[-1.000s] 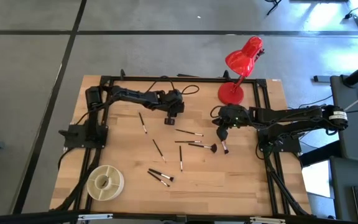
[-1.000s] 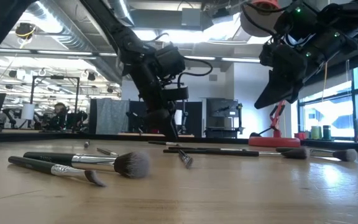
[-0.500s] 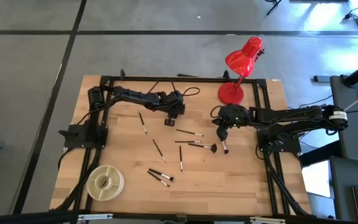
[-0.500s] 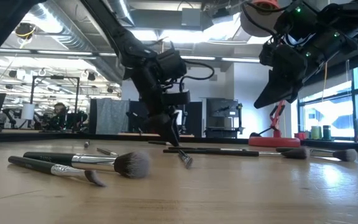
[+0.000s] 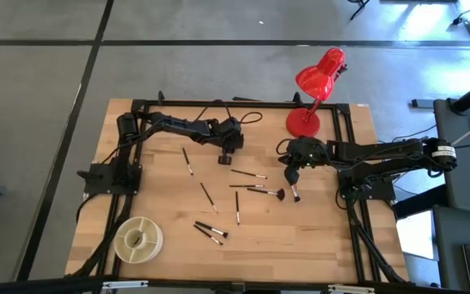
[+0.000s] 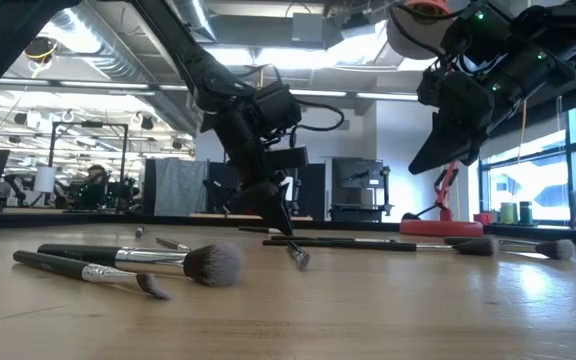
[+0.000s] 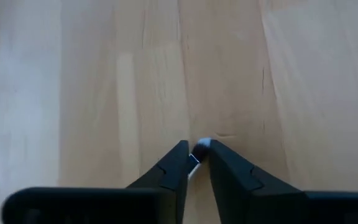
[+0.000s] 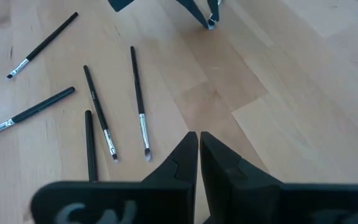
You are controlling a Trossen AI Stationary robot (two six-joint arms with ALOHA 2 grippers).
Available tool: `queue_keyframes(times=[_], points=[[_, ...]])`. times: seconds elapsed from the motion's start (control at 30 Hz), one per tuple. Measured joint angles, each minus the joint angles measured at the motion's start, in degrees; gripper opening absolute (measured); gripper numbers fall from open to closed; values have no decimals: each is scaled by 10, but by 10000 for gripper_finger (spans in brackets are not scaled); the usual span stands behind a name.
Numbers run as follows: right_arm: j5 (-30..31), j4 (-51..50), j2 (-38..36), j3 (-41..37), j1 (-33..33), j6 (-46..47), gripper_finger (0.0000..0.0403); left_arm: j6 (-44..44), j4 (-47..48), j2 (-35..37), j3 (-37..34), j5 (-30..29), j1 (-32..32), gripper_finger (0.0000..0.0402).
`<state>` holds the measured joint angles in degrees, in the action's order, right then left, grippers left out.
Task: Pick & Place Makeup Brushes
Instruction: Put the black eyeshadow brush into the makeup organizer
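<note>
Left pincer (image 5: 224, 159): lowered near the table's (image 5: 317, 237) middle, toward 12 o'clock; in the left wrist view its jaws are drawn narrow around a small pale-ended brush (image 7: 198, 152) pinched at the very tips (image 7: 178, 155).
Right pincer (image 5: 292, 181): hung above the table at 3 o'clock, fingers pressed together, nothing held.
Makeup brushes (image 5: 248, 174): scattered flat across the table's middle and toward 6 o'clock; the fan-shaped one (image 5: 269, 193) is seen just beside the right pincer.
Round holder (image 5: 138, 239): set at 7 o'clock, well apart from the left pincer; it is judged the likely drop place.
Step in hand: the pinched brush is judged about to be lifted.
Doing it well: the grip should be fully closed before any rise, since only the tips hold; the lift is best kept straight and slow so the thin handle is not twisted out.
Risk: a shallow tip grip may let the brush slip during the carry.
</note>
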<state>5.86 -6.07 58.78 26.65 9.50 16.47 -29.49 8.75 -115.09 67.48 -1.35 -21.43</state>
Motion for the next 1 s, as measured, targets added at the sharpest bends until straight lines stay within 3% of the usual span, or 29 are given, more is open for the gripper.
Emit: queue_keyframes(times=[0.2, 0.43, 0.67, 0.87, 1.0], points=[[0, 0, 0, 0, 0, 0, 20, 45, 4, -1, 0, -15, -2, 8], [0, 0, 0, 0, 0, 0, 20, 87, 9, 10, -2, -85, 20, 7], [0, -20, 0, 0, 0, 11, 20, 295, 93, 138, -1, -164, 90, 7], [5, -66, 0, -3, -13, 41, 20, 544, 262, 289, 0, -393, 261, 5], [6, -49, 0, -22, -35, 60, 20, 814, 432, 349, 0, -560, 427, 4]])
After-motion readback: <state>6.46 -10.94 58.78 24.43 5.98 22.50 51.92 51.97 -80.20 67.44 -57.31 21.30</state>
